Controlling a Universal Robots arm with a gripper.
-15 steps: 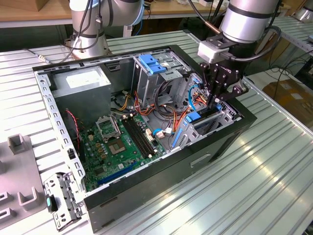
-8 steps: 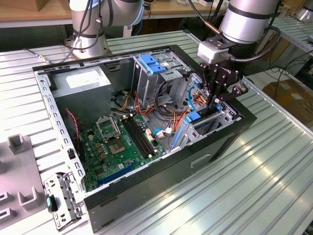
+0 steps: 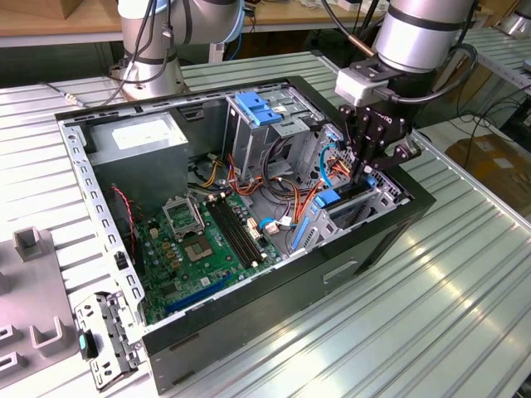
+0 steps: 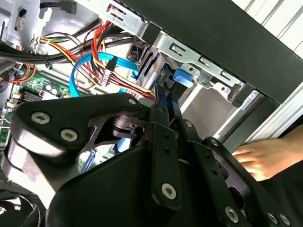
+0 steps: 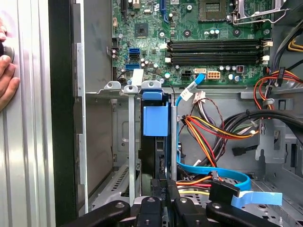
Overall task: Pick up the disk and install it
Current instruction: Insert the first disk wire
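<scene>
First wrist view, starting nearest: the gripper [image 5: 164, 187] has its black fingers [image 5: 152, 207] clamped on the thin edge of the disk [image 5: 155, 120]. The disk stands upright on edge in a slot of the bare-metal drive cage [image 5: 130, 142]. Its dark grey body runs away from the fingers and ends in a bright blue plastic carrier with a lighter blue tab at the far end. Just beside it, a flat blue cable [image 5: 208, 171] and a bundle of orange, red and yellow wires [image 5: 203, 135] cross the case floor. Beyond them lies the green motherboard [image 5: 189, 28].

In the exterior view the gripper [image 3: 369, 170] hangs over the cage [image 3: 383, 199], which sits against the wall of the open black computer case [image 3: 249, 332] on the exterior view's right. The disk's blue end [image 3: 328, 199] pokes out toward the motherboard [image 3: 199, 249]. The case lies on a ribbed metal table [image 3: 431, 315]. In the second wrist view a person's hand [image 4: 258, 158] rests just outside that case wall.
</scene>
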